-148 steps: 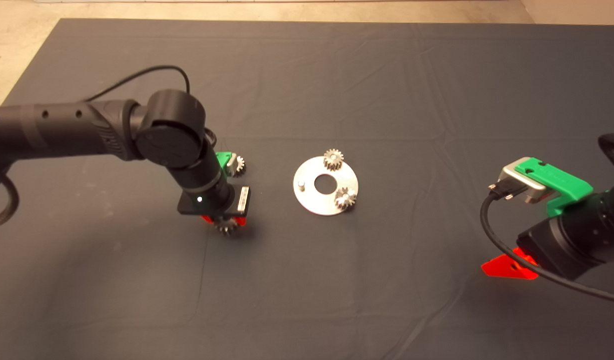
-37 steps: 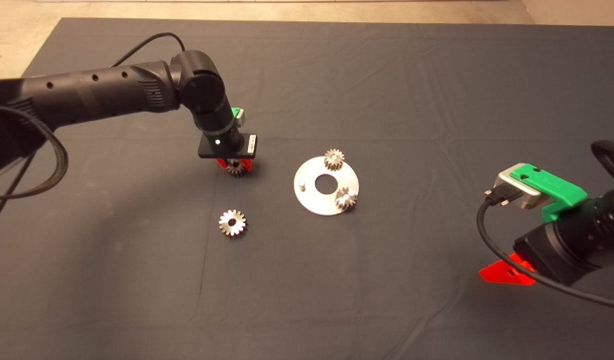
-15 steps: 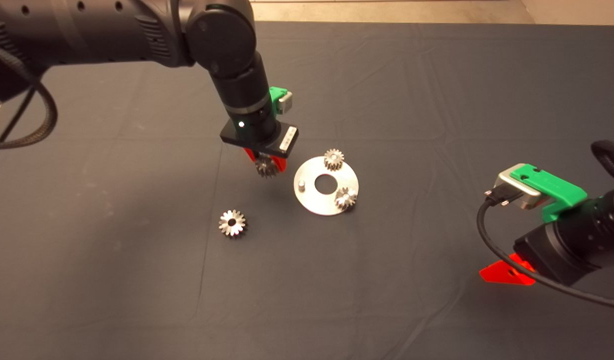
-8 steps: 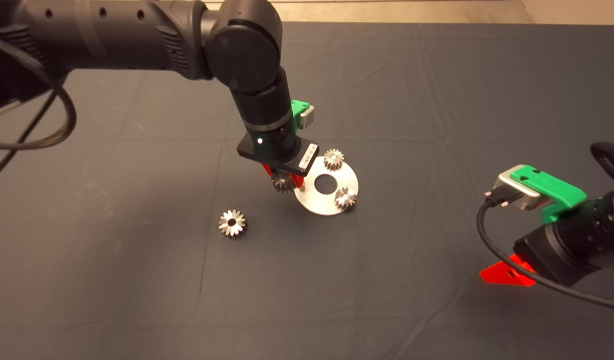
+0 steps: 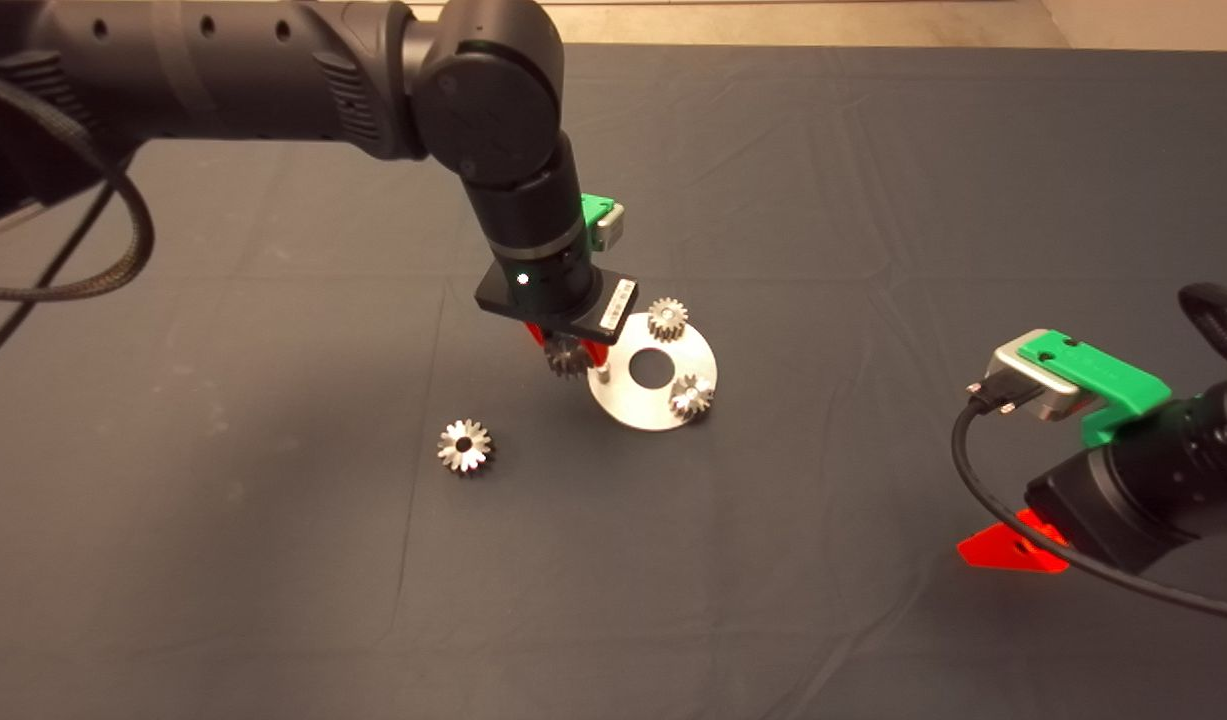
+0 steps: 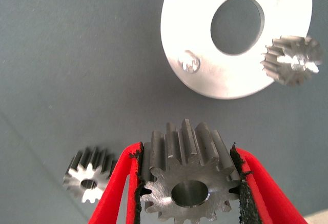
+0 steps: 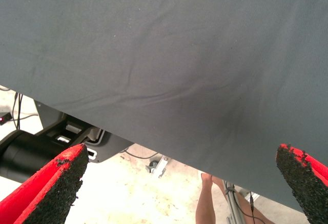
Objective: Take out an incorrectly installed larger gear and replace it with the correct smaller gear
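While the left arm reaches in from the left edge of the mat (image 5: 873,150), we start our notes on that side. Larger gear (image 5: 464,446) lies flat on bare mat, left of centre and a bit toward the near edge, well apart from the assy and touching nothing; the left wrist view shows it too (image 6: 88,181), free of the fingers. We judge the removal step done.

Next, near mat centre: left gripper (image 5: 569,357) points down just off the left rim of the round silver plate (image 5: 641,412). Its fingers are clenched on the smaller gear (image 6: 187,183), pads pressing opposite flanks, bore facing the wrist cam. Gear is lifted, not seated. The bare peg (image 6: 189,62) on the plate's left side has nothing on it; gear looks close beside it, not yet over it as far as we can tell.

Plate carries two more small gears: one at its far rim (image 5: 666,318), one at its right-near rim (image 5: 690,395). Both appear seated.

Right gripper (image 5: 1010,549) is parked near the right edge, toward the near-right corner. Fingers spread wide, holding nothing; its wrist cam shows mat, floor beyond, and a person's leg (image 7: 207,206).

Status, our est.: roughly two-thirds done. Left to do: line bore up w/ the peg, lower, release, withdraw. Meshing w/ neighbours can't be checked yet.
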Tool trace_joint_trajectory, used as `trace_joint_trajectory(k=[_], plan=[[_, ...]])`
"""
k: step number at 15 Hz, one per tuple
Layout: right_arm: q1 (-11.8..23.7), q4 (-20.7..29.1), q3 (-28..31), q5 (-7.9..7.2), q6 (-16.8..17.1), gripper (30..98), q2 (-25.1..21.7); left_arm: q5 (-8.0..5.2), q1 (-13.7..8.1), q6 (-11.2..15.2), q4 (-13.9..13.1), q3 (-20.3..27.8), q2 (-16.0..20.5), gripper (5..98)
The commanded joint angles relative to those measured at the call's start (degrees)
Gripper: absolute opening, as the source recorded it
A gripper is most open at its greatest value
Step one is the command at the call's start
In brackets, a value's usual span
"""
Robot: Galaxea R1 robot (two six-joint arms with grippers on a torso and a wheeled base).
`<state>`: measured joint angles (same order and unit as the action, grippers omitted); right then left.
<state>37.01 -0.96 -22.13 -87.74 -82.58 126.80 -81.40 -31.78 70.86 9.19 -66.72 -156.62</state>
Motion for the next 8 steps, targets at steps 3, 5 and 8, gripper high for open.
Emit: trace_joint_trajectory(k=[3, 5, 8], plan=[[0.8, 1.8, 0.3, -7.27, -0.4, 97.1, 0.0, 0.10, 1.8, 0.4, 1.5, -1.8, -1.4, 34.6], [0.8, 1.9, 0.3, -7.27, -0.4, 97.1, -0.1, 0.10, 1.9, 0.4, 1.7, -2.1, -1.5, 34.6], [0.8, 1.9, 0.3, -7.27, -0.4, 97.1, -0.1, 0.10, 2.2, 0.2, 2.8, -4.6, -2.4, 34.8]])
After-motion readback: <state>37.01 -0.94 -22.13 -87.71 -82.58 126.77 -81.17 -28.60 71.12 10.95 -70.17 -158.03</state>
